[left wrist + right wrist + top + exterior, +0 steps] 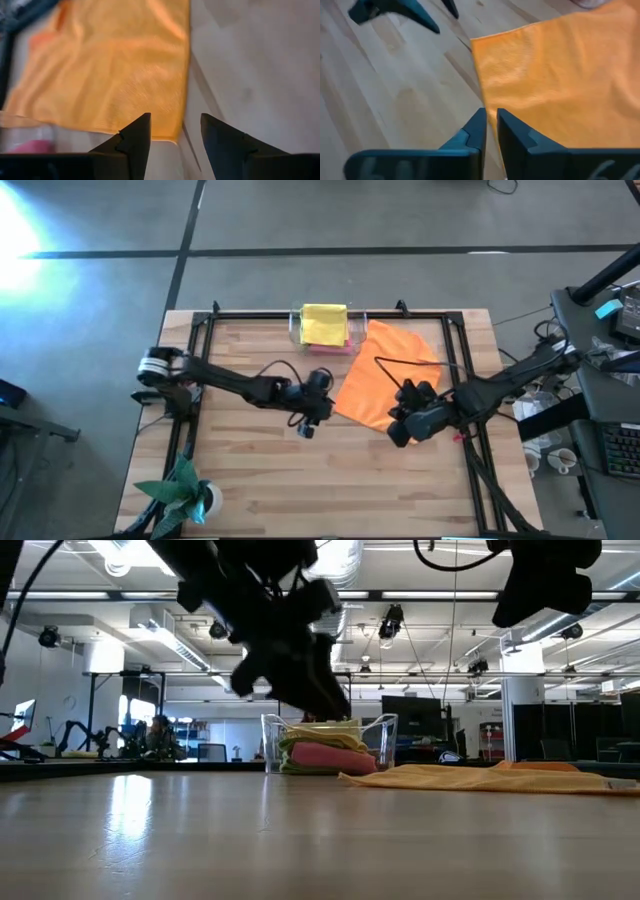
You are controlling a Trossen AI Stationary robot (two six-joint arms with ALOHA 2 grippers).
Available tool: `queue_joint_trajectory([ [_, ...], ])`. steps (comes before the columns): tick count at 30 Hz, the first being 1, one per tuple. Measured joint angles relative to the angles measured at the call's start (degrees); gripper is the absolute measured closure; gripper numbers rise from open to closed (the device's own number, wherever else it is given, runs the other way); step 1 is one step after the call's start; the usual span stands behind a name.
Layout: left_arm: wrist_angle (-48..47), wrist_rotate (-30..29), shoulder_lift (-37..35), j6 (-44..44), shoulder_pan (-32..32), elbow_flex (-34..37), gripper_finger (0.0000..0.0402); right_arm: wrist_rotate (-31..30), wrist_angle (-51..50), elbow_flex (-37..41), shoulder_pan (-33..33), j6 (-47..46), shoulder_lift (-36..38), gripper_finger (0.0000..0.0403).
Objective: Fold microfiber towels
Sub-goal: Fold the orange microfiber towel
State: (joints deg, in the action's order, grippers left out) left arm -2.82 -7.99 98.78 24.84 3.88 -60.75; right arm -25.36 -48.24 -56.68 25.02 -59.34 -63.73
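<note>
While the overhead camera lays out the whole wooden counter (300, 490), we see an orange towel (385, 375) spread flat right of centre, its far edge close to a clear plastic tray (297, 323) at the back. In that tray a yellow towel (323, 324) sits folded on top, with a pink towel (335, 348) peeking out at its near edge.

The left end effector (306, 426) hangs just off the orange towel's left edge. The right end effector (397, 433) hangs over the towel's near corner. A green plant-like object (185, 495) stands at the counter's near left corner.

The level camera adds what the overhead one cannot: inside the tray (385, 745) we make out a stack, with a lime green towel (300, 768) at the bottom, the pink one (330, 755) in the middle and yellow (320, 732) above. The orange towel (480, 778) lies low and rumpled to the right of the tray.

The left wrist camera shows its own fingers (135, 145) spread apart, holding nothing, with the orange towel's (110, 75) corner just beyond them. The right wrist camera shows its fingers (475, 132) nearly together with a thin gap, just over the orange towel's (560, 80) edge; they pinch no cloth.
</note>
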Motion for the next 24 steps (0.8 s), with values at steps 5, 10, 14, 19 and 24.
queue_joint_trajectory([
  [5, 3.04, -1.39, 5.53, 0.14, 0.51, -0.11, 0.0244, 0.00, -1.08, 2.40, -0.02, 0.15, 2.15, 0.0331],
  [10, 4.18, -4.42, 9.14, 5.04, 1.37, -0.09, 0.0244, 0.02, -1.40, 3.73, -0.04, -0.04, 2.98, 0.0299],
  [14, 4.10, -5.80, 11.09, 7.26, 1.44, -0.09, 0.0244, 0.02, -1.35, 3.78, -0.04, -0.09, 2.88, 0.0282],
  [19, 6.79, -11.52, 12.67, 7.70, 1.31, -0.22, 0.0244, 0.26, -1.33, 3.78, -0.02, -0.10, 2.82, 0.0274],
  [24, 9.89, -12.06, 14.45, 10.36, 0.85, -0.29, 0.0244, 0.27, -1.24, 3.78, -0.02, -0.67, 2.82, 0.0273],
])
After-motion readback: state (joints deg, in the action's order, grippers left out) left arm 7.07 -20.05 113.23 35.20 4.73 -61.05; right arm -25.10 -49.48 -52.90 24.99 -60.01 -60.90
